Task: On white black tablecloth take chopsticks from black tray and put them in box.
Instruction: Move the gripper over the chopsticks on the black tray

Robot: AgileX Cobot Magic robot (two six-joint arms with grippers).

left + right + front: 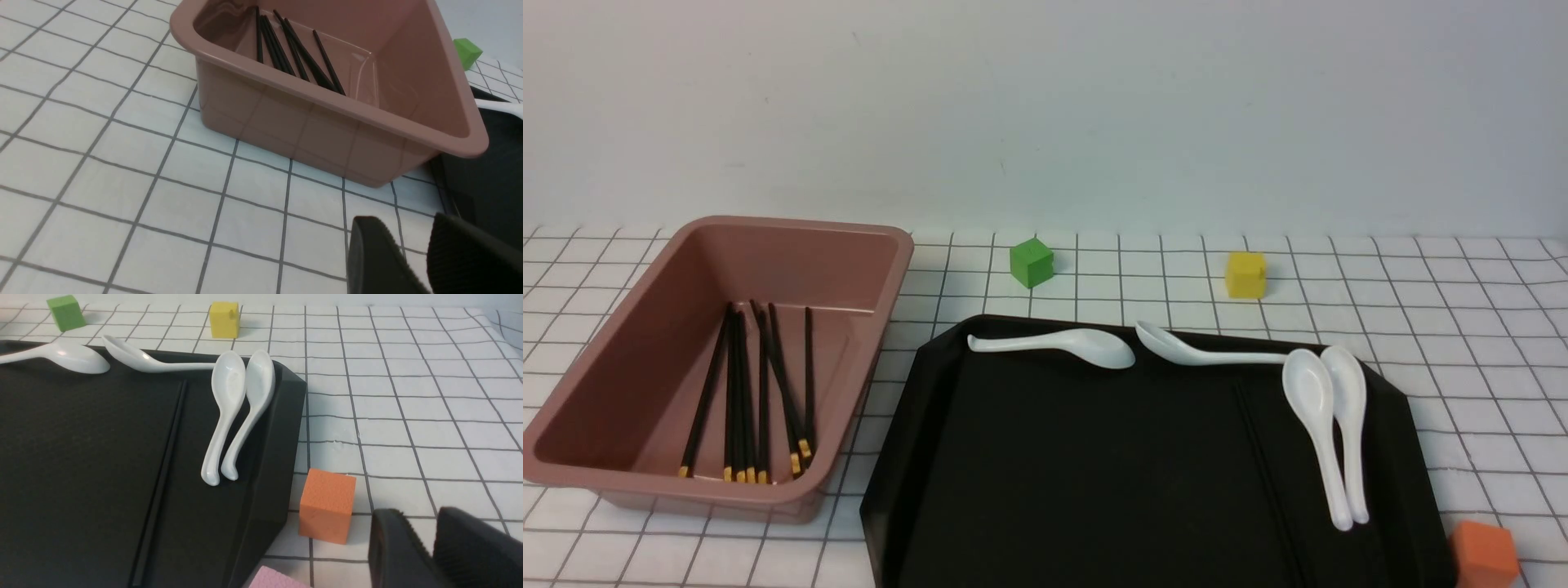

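black chopsticks (739, 392) lie in box (792, 261) (pink-brown).

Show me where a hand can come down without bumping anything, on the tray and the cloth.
Free: the black tray, left half, between the far-left spoon and its near edge; the tablecloth between green cube and yellow cube. Crowded: the tray's right side, where paired spoons lie beside the chopsticks.

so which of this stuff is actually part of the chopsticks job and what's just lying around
Part of the job:
- chopsticks left on the black tray
- chopsticks already in the box
- tablecloth underneath

Just lying about:
- four white spoons on the tray
- green cube
- yellow cube
- orange cube
- pink block, barely in view
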